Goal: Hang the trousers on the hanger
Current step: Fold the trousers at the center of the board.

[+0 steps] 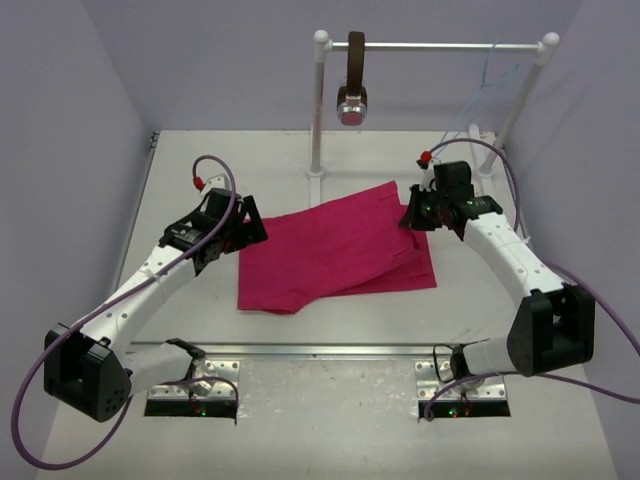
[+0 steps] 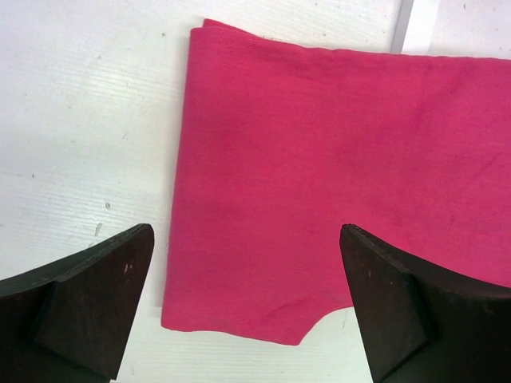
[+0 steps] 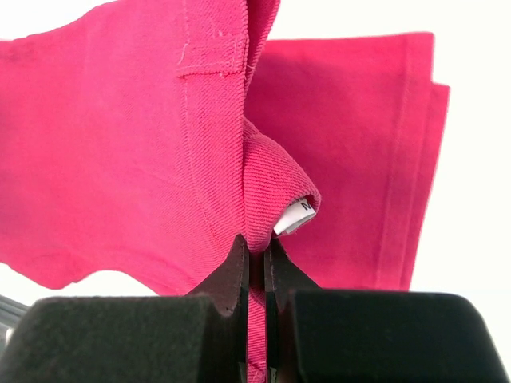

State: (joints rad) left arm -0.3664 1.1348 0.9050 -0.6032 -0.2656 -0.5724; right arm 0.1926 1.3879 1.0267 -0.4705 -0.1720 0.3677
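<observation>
The right pincer [image 3: 255, 247] is shut tight, its two black fingers pressed together on a raised fold of the large, plain magenta-pink pair of soft fabric trousers [image 1: 330, 255]. The pinched ridge of cloth stands up just above the fingertips. A small white label [image 3: 295, 215] peeks out of the fold just to the right of them. Beyond this pincer and to either side of it, the rest of the cloth spreads over the white table [image 1: 330, 410], with a stitched seam running away from the tips.

The left pincer [image 2: 246, 231] is spread wide and has hold of nothing. It hangs over the opposite end of the trousers. A folded edge of the cloth and a small notch in its near hem lie between and just ahead of the two dark fingers [image 2: 96, 295]; whether the cloth touches them I cannot tell.

The thin, pale blue clothes hanger [image 1: 492, 85] hangs from the white rail [image 1: 430, 45] well beyond the right pincer, above it and apart from it. A brown strap with a round metallic end [image 1: 353, 75] hangs from the same rail, further from that pincer, toward the left arm's side.
</observation>
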